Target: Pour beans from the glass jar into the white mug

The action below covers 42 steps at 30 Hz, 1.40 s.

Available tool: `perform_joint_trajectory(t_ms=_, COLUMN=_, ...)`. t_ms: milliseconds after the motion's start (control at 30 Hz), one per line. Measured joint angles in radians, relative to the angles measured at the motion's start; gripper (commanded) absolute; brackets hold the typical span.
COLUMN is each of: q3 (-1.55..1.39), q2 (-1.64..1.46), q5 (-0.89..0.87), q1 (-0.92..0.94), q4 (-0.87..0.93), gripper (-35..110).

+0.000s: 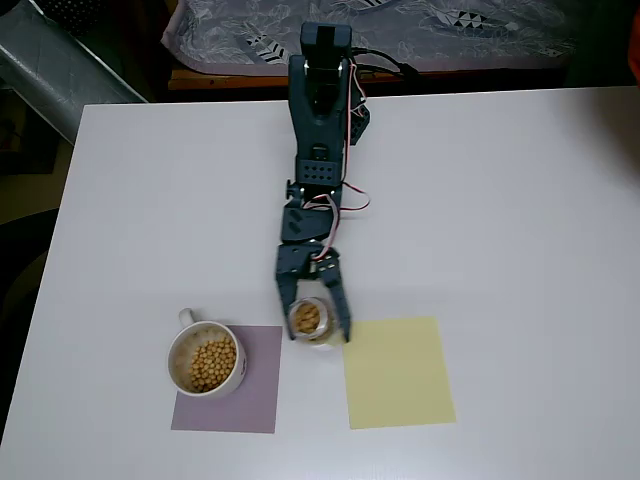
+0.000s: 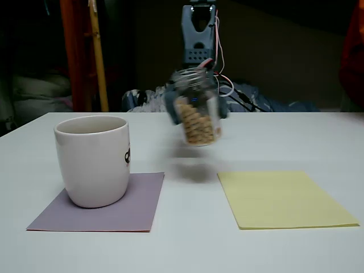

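Observation:
The glass jar [image 1: 310, 320] [image 2: 197, 111] hangs above the table, slightly tilted, between the purple mat and the yellow mat. Tan beans [image 2: 197, 125] fill its lower part. My dark gripper [image 1: 313, 312] [image 2: 196, 105] is shut on the jar, a finger on each side. The white mug [image 1: 205, 361] [image 2: 92, 160] stands upright on the purple mat, left of the jar and apart from it. In the overhead view a heap of beans [image 1: 213, 365] lies inside the mug, and its handle points to the far left.
A purple mat [image 1: 258, 400] [image 2: 139, 199] lies under the mug. A bare yellow mat [image 1: 398, 372] [image 2: 284, 198] lies to the right. The white table [image 1: 520, 200] spreads wide around them, with the arm's base at its far edge.

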State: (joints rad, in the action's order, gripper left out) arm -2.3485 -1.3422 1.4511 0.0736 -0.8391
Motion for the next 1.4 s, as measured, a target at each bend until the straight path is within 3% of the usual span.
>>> perform_joint_trajectory(t_ms=200, q3=-0.081, q2=0.109, q5=0.169, q1=-0.094, q4=-0.253, gripper=8)
perform_joint_trajectory(t_ms=333, q3=-0.066, q2=0.21, q5=0.239, q1=-0.196, q4=-0.331, gripper=9)
perform_joint_trajectory(t_ms=733, q3=0.368, q2=0.58, q5=0.307, q1=-0.278, q4=-0.357, gripper=11)
perform_joint_trajectory(t_ms=1100, q3=0.549, q2=0.71, q5=0.284, q1=-0.264, q4=-0.313, gripper=12)
perform_joint_trajectory(t_ms=1400, q3=0.551, q2=0.71, q5=0.202, q1=-0.245, q4=-0.311, gripper=45)
